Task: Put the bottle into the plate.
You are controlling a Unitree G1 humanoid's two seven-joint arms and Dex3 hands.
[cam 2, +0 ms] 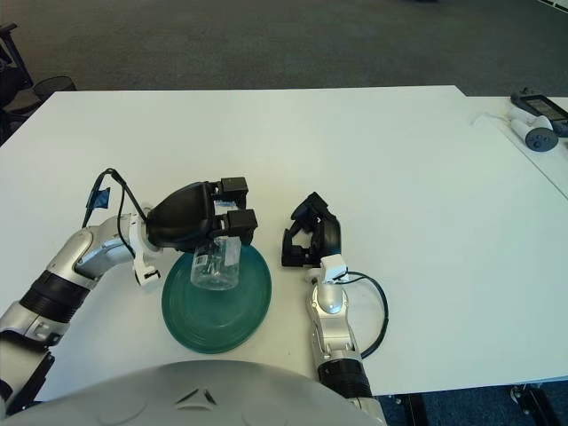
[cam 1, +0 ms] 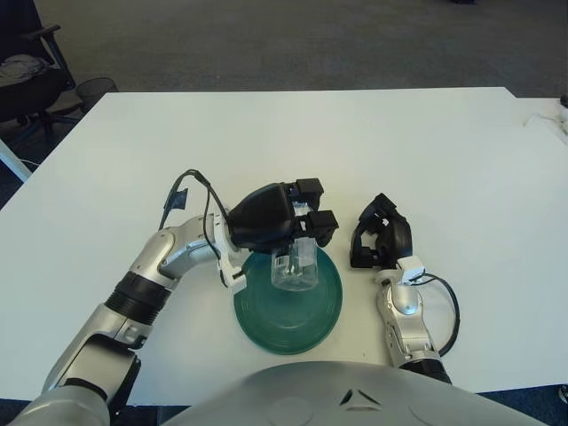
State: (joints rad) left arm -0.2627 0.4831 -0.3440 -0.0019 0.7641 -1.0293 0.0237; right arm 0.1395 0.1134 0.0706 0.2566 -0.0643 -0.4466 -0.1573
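Gripping the clear bottle [cam 1: 295, 264] from the side, the left hand [cam 1: 282, 224] is seen over the middle of the green plate [cam 1: 288, 311], fingers closed around the bottle's upper end. The bottle is held roughly upright, long axis near vertical with a slight tilt toward the camera, its lower end inside the plate's rim outline and judged to be at or just above the plate surface; actual contact cannot be confirmed from either view. The bottle hangs down from the fingers, so the coming move is judged to turn on a short straight drop and a finger release, no sideways shift needed. The plate is placed on the white bench [cam 1: 426, 160] close to the robot's body, centred slightly left of the right hand. The right hand [cam 1: 383, 238] is shown just beside the plate on its right side, idle, holding nothing, fingers curled loosely. The left hand is clearly the working one and the only one on the bottle. Risk noted: the bottle is light and transparent, and being stood on end it could tip over or roll toward the rim when let go. A cable [cam 1: 188, 191] is seen looping off the left wrist, clear of the plate. Small devices [cam 2: 536, 126] are seen at the bench's far right edge, well apart.
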